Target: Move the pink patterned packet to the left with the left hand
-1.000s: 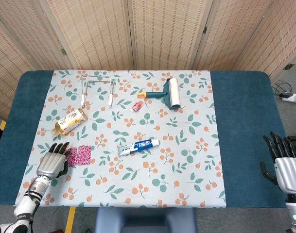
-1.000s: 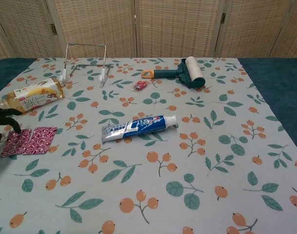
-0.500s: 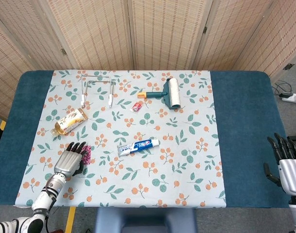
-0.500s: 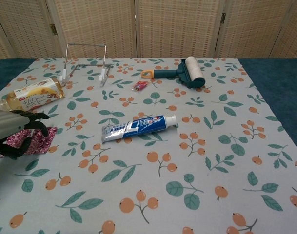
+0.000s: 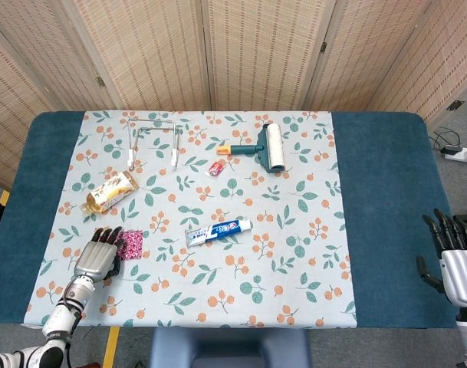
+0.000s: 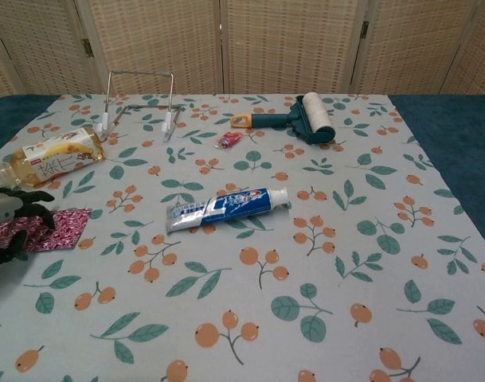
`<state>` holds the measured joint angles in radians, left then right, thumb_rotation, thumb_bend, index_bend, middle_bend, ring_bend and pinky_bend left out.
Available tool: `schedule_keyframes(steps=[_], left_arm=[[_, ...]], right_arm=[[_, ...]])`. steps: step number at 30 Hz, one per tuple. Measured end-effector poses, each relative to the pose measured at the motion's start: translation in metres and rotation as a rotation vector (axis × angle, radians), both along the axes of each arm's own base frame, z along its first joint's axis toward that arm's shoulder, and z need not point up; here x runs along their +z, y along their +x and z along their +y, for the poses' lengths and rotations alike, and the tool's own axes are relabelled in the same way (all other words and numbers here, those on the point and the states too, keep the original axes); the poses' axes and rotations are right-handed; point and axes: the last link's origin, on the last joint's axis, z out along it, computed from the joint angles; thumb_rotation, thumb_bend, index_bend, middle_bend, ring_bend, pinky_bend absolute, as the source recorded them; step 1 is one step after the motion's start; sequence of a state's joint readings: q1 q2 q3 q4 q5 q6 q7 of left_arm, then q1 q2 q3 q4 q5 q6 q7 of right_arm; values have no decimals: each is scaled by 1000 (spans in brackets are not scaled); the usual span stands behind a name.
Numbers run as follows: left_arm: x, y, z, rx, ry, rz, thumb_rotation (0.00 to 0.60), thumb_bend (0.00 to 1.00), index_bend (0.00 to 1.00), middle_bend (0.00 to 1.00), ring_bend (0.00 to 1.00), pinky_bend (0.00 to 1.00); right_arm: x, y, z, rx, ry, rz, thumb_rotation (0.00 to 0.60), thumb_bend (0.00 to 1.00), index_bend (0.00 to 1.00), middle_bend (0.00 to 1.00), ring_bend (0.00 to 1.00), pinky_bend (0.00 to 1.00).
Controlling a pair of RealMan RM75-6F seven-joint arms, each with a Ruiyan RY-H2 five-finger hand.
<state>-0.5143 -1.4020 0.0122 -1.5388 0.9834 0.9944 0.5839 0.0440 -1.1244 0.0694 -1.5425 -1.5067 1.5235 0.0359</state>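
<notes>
The left hand (image 5: 100, 254) is seen at about eight o'clock on the floral tablecloth (image 5: 294, 268), its forearm angled up from the near-left edge in the head view. The dark fingers are laid forward over the left part of the pink patterned packet (image 5: 130, 244), palm down. In the chest view the same hand (image 6: 7, 225) is shown at the far left edge with fingers curled onto the packet (image 6: 57, 229); contact is evident, but whether the packet is pinched or only pressed flat cannot be told. The packet lies flat on the cloth, its right portion uncovered.

Just beyond the hand, toward ten o'clock, a bottle of amber drink (image 5: 108, 191) lies on its side. A toothpaste tube (image 5: 218, 229) is placed near the table's middle, to the right of the packet and apart from it. A wire stand (image 5: 152, 138) is set at eleven o'clock, a lint roller (image 5: 265, 147) at about one o'clock, and a small red packet (image 5: 216, 168) between them.

The right hand (image 5: 452, 257) is held off the table at four o'clock, level, fingers spread and holding nothing.
</notes>
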Motion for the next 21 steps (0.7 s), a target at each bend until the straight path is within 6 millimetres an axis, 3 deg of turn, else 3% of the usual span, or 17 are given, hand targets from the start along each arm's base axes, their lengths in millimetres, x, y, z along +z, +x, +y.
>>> schedule_keyframes(steps=[12, 21], left_arm=[[24, -16, -15, 41, 47, -18, 408, 792, 235, 0, 0, 0], [28, -28, -19, 72, 50, -3, 406, 793, 233, 0, 0, 0]], right_arm=[[-2, 1, -2, 8, 5, -2, 600, 494, 0, 0, 0, 0], [-3, 2, -2, 12, 8, -4, 600, 495, 0, 0, 0, 0]])
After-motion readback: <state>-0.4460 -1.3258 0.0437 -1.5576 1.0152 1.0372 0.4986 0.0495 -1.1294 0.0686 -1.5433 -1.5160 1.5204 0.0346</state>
